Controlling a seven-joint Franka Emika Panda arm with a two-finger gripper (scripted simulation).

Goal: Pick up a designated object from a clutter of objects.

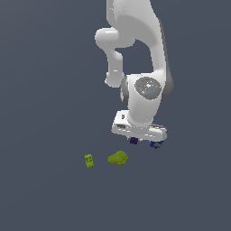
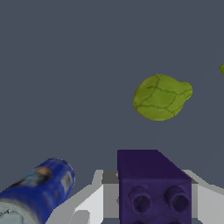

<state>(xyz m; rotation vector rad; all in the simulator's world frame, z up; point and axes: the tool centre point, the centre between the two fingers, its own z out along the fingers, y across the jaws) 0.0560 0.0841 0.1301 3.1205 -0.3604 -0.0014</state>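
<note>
Straddling dark purple block (image 2: 153, 188) for pickup, gripper (image 2: 151, 197) fingers either side; closed grip cannot tell; blue can (image 2: 37, 192) just beside, olive lump (image 2: 159, 97) ahead

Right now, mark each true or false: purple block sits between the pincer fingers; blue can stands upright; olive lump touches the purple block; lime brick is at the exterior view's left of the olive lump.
1. The dark purple block sits between the fingers of the pincer: true.
2. The blue can stands upright: false, it lies on its side.
3. The olive-green lump touches the purple block: false, bare floor separates them.
4. The lime-green brick is at the exterior view's left of the olive lump: true.
</note>
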